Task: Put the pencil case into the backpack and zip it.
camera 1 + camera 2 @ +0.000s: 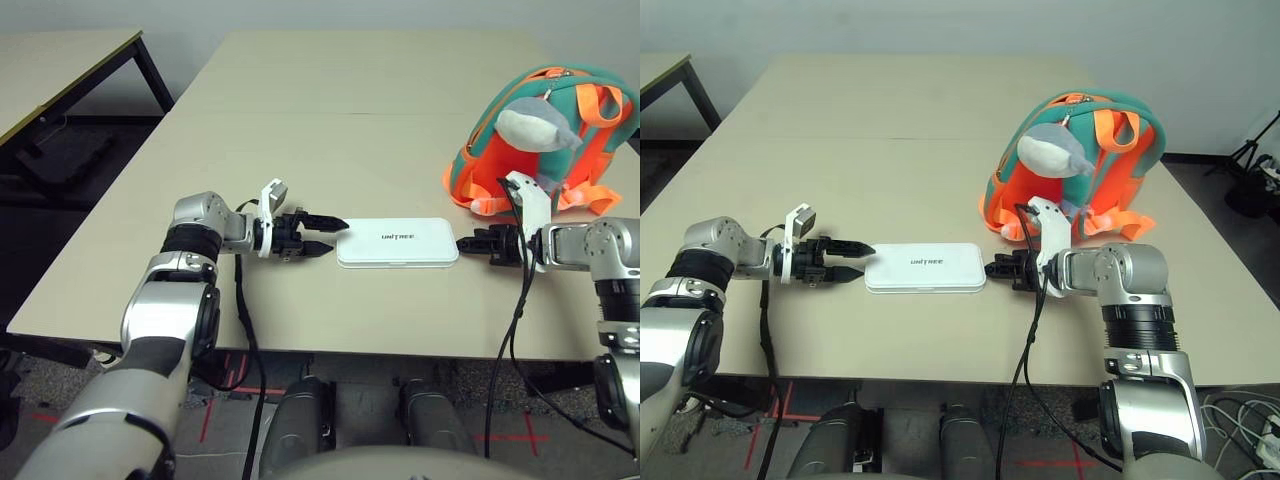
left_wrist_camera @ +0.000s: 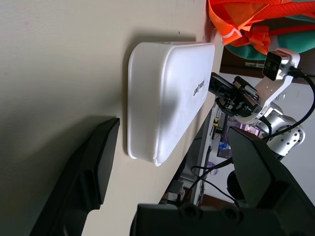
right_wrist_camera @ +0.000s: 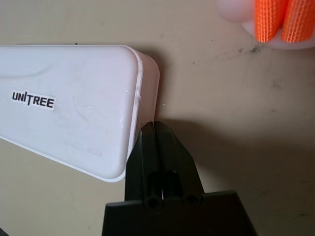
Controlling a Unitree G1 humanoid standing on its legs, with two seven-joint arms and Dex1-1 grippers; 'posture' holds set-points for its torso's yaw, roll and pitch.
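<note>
Lying btwn claws: pencil case (image 1: 397,242), R claw (image 3: 153,129) touching end.

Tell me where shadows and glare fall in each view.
Left eye view: soft, even light, with a faint shadow under the pencil case. Left wrist view: the case's top shows a bright sheen, and the near fingers are blurred. Right wrist view: a dark shadow spreads around the right gripper on the table.
</note>
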